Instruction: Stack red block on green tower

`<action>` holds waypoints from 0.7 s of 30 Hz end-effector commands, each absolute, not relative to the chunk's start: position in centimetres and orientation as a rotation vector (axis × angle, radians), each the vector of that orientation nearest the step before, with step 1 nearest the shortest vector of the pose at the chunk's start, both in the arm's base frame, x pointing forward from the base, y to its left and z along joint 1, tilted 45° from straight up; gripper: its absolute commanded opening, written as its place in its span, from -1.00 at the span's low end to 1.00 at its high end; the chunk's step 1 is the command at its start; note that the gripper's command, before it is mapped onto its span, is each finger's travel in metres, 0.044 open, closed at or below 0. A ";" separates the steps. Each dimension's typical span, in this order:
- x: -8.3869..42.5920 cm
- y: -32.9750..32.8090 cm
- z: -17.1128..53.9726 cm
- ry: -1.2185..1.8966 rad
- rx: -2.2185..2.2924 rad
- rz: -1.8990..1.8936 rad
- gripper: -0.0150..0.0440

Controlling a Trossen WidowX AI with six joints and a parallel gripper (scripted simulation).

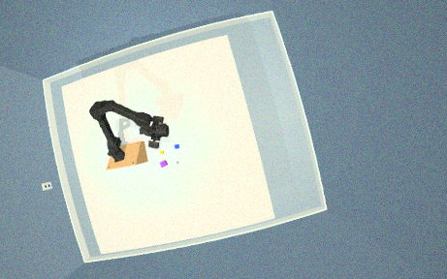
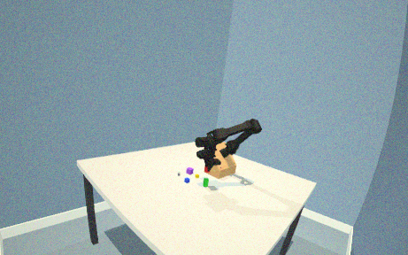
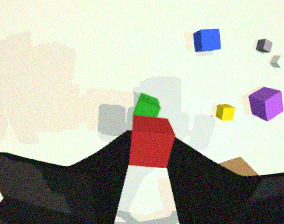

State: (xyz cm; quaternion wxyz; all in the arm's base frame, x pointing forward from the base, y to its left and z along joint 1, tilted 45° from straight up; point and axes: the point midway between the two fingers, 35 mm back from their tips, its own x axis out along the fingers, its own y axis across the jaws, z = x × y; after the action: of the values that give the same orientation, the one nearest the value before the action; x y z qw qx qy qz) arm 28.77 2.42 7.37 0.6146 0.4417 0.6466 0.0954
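In the wrist view the two dark, matte fingers rise from the lower corners and converge on the red block (image 3: 151,140), which sits clamped between their tips. The gripper (image 3: 151,156) is closed down to the block's width and no further, so the cube is held by its flat side faces, probably so that its underside stays level for setting down. The block looks like a plain, smooth-faced cube with crisp edges. Just behind its upper edge shows the green tower (image 3: 146,106), only its top visible, same smooth flat finish; the red block appears raised above it and a little short of it, a sensible carry height that keeps the tower from being bumped.

Further right lie a small yellow cube (image 3: 225,111), a blue cube (image 3: 206,40), a purple cube (image 3: 266,103) and a tiny grey piece (image 3: 263,46), all apart from the tower. The pale, even table (image 2: 163,221) shows only soft shadows.

In the exterior view the tower (image 2: 205,181) stands upright, narrow and taller than wide, so it would likely tip under a sideways push; the arm hangs above and just behind it, near the tan wedge-shaped base (image 2: 223,166)
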 end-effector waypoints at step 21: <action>29.2 6.0 3.7 1.500 1.023 0.224 -0.49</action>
State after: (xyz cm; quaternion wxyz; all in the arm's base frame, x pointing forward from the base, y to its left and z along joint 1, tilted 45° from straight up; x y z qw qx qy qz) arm 29.22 5.83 3.84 0.6126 0.4404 0.6490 0.0974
